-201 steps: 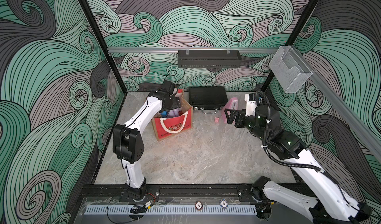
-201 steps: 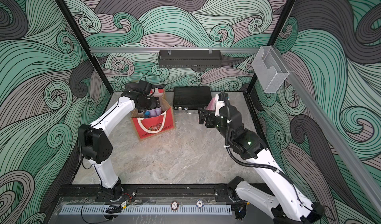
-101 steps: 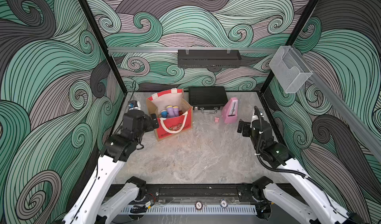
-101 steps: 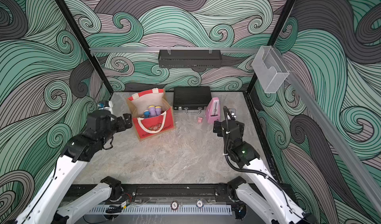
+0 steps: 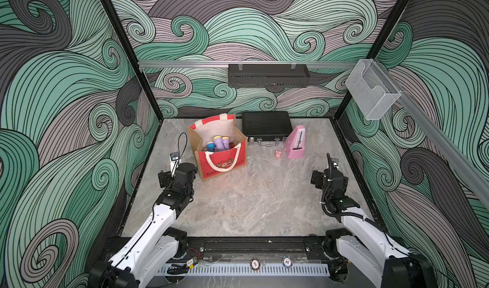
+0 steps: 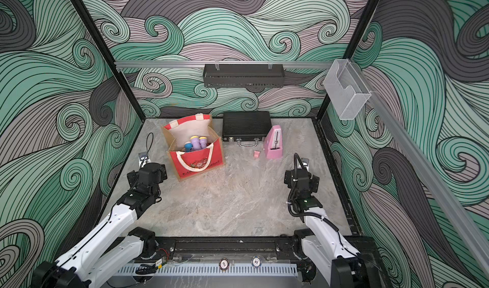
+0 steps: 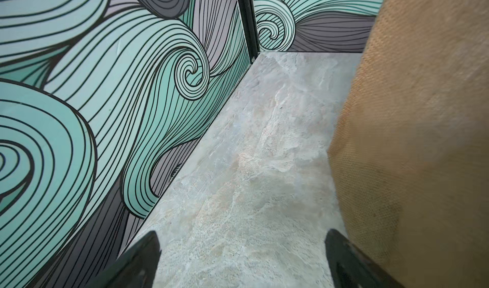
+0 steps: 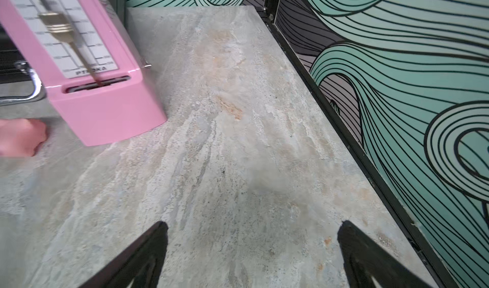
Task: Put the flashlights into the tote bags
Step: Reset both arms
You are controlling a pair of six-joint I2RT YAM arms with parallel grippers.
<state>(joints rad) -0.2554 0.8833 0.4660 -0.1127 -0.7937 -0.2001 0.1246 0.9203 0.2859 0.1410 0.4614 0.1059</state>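
We've pulled both arms back: left end effector [image 7: 242, 247] & right end effector [image 8: 252, 236] spread wide, empty. Visible flashlights [image 5: 221, 142] sit inside tote bag [image 5: 225, 166], none on surface [image 5: 251, 202]; task prob. done.

lilac, blue flashlights [image 5: 221, 143] inside upright red tote bag [image 5: 222, 162] — open-topped
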